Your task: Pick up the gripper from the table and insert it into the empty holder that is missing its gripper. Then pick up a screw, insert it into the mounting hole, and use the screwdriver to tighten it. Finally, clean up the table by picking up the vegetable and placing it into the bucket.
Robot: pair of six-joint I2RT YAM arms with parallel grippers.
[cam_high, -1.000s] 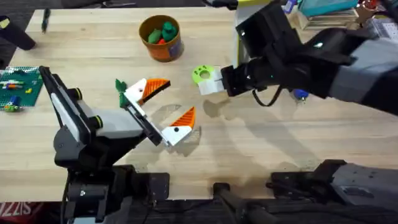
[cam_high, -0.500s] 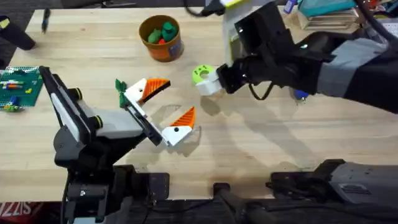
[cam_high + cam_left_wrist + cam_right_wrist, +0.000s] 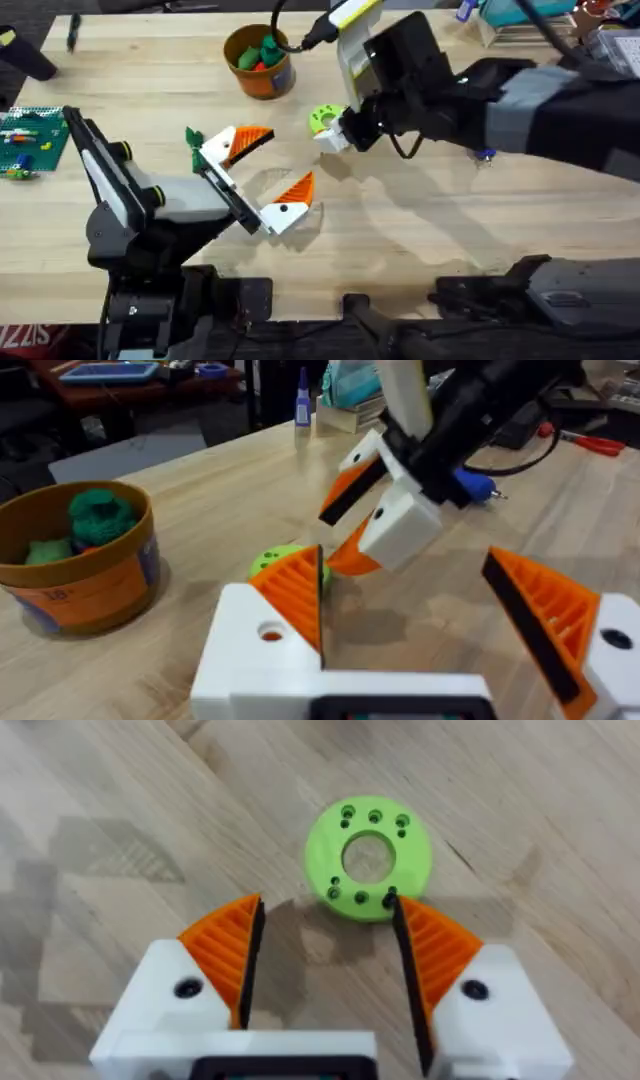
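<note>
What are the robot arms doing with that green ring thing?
The right arm's end effector, white with orange ribbed pads, hovers open just beside the lime-green plastic ring disc lying flat on the wooden table. It holds nothing. The left arm's end effector sits open lower on the table, also empty. The small round orange bucket at the back has green toy pieces inside.

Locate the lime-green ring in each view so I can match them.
Overhead: green ring at table centre, just left of the right gripper.
Left wrist: ring peeks out behind the left gripper's near orange pad.
Right wrist: ring just beyond the open fingertips.
Shared landmark: the orange bucket, seen from overhead and left wrist.
</note>
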